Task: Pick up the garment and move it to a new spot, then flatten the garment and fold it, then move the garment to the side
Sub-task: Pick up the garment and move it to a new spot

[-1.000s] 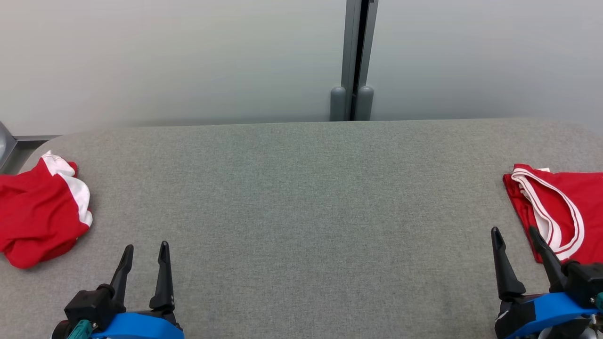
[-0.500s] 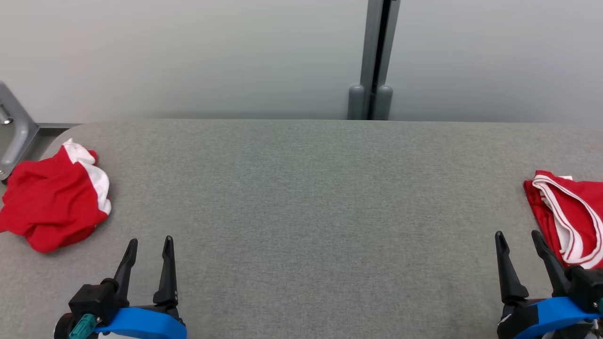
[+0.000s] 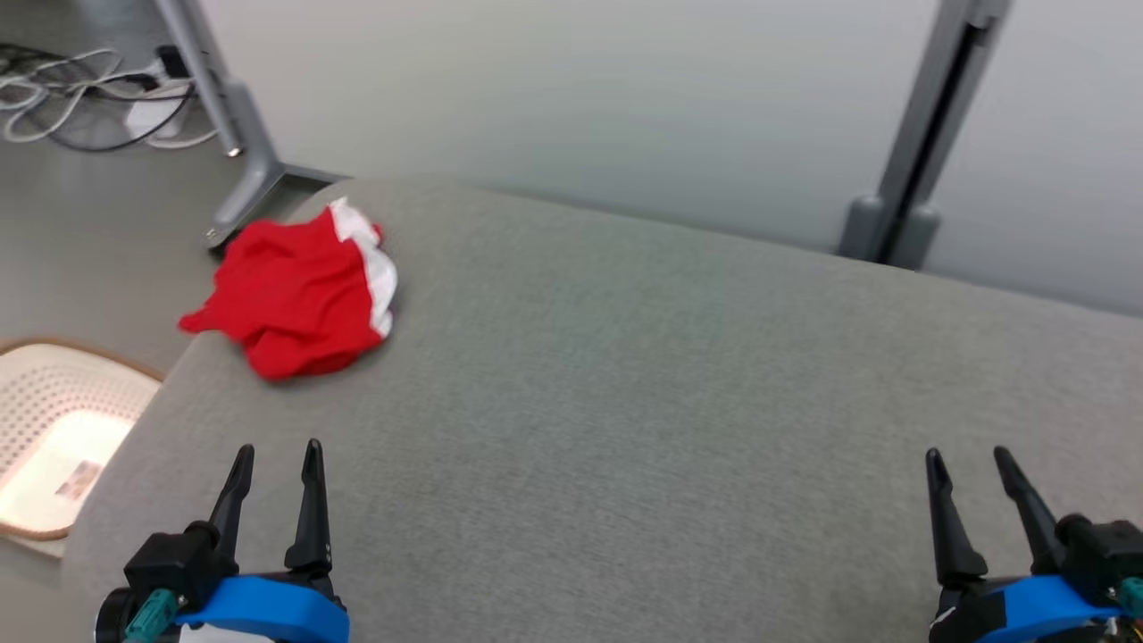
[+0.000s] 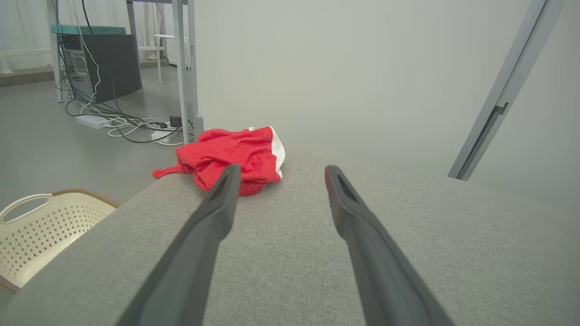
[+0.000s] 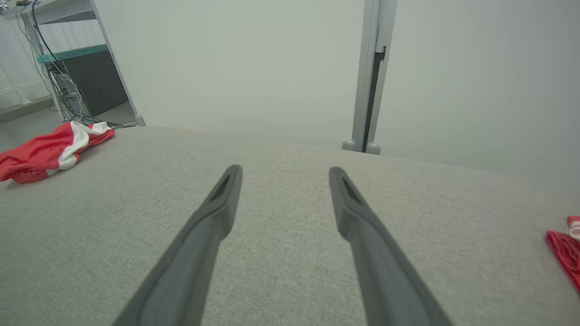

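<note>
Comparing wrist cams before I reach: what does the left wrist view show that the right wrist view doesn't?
Left wrist, not right wrist: a perforated cream basket on the floor beside the table's end, and a white power strip on the floor. Right wrist, not left wrist: the edge of a second red garment at that view's right edge, and the grey post's base. Both: the crumpled red-and-white garment lying untouched at the end of the table, and that arm's own open fingers with nothing between them.

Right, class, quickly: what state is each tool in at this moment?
Left tool: open, holding nothing.
Right tool: open, holding nothing.
</note>
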Controlling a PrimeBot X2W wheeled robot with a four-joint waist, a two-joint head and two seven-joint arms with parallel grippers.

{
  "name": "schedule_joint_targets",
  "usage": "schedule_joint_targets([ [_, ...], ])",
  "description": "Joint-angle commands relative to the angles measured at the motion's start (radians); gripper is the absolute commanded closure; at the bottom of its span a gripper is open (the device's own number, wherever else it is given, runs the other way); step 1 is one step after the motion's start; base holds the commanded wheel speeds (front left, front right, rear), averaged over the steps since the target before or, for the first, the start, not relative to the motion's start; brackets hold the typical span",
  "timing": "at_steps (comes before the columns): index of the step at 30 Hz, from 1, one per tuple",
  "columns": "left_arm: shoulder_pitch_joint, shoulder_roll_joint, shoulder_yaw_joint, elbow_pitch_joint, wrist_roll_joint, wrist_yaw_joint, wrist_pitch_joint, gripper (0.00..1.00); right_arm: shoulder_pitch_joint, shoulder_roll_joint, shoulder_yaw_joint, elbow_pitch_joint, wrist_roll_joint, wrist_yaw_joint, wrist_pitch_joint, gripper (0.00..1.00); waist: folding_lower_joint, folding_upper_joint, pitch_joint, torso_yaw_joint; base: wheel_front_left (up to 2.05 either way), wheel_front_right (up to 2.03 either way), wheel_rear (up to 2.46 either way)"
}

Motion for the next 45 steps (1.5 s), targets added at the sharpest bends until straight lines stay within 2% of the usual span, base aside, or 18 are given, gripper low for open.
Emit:
schedule_joint_targets([
  [1, -0.008, 0.0, 0.005, -0.003, -0.002, -0.006, -0.004, 0.0, -0.003, 0.004, 0.005, 0.006, -0.006, 0.0, -0.009, 0.0, 0.0, 0.0, 0.029, 0.044, 0.0, 0.0, 0.0],
  [6, 0.005, 0.001, 0.013, -0.006, -0.004, -0.007, -0.004, 0.0, -0.022, 0.002, 0.024, 0.02, 0.005, 0.0, -0.015, 0.0, 0.0, 0.0, 0.032, 0.112, 0.0, 0.0, 0.0],
  [11, 0.015, -0.001, 0.023, -0.01, -0.003, -0.007, -0.004, 0.0, -0.033, -0.018, 0.029, 0.04, 0.02, 0.0, -0.024, 0.0, 0.0, 0.0, 0.034, 0.148, 0.0, 0.0, 0.0],
  [17, 0.012, -0.009, 0.027, -0.013, 0.002, -0.007, -0.004, 0.0, -0.042, -0.029, 0.034, 0.055, 0.025, 0.0, -0.029, 0.0, 0.0, 0.0, 0.036, 0.155, 0.0, 0.0, 0.0],
  [20, 0.004, -0.012, 0.021, -0.015, 0.002, -0.007, -0.004, 0.0, -0.031, -0.014, 0.038, 0.056, 0.013, 0.0, -0.035, 0.0, 0.0, 0.0, 0.036, 0.148, 0.0, 0.0, 0.0],
  [26, -0.043, -0.017, 0.035, -0.049, -0.055, -0.008, 0.018, 0.0, -0.033, -0.02, 0.033, 0.048, 0.025, 0.0, -0.028, 0.0, 0.0, 0.0, 0.051, 0.139, 0.0, 0.0, 0.0],
  [29, -0.092, -0.001, 0.052, -0.097, -0.096, -0.006, 0.076, 0.0, -0.037, -0.02, 0.025, 0.031, 0.015, 0.0, -0.024, 0.0, 0.0, 0.0, 0.069, 0.13, 0.0, 0.0, 0.0],
  [32, -0.153, 0.019, 0.075, -0.143, -0.147, 0.005, 0.197, 0.0, -0.042, -0.015, 0.018, 0.002, -0.003, 0.0, -0.019, 0.0, 0.0, 0.0, 0.094, 0.12, 0.0, 0.0, 0.0],
  [36, -0.256, 0.078, 0.116, -0.185, -0.179, 0.049, 0.347, 0.0, -0.056, -0.017, 0.019, -0.043, -0.022, 0.0, -0.005, 0.0, 0.0, 0.0, 0.145, 0.096, 0.0, 0.0, 0.0],
  [39, -0.325, 0.12, 0.153, -0.15, -0.195, 0.086, 0.42, 0.0, -0.081, -0.025, 0.037, -0.08, -0.032, 0.0, 0.007, 0.0, 0.0, 0.0, 0.197, 0.058, 0.0, 0.0, 0.0],
  [45, -0.419, 0.217, 0.235, -0.015, -0.24, 0.126, 0.526, 0.0, -0.144, -0.043, 0.083, -0.15, -0.049, 0.0, 0.024, 0.0, 0.0, 0.0, 0.318, -0.052, 0.0, 0.0, 0.0],
])
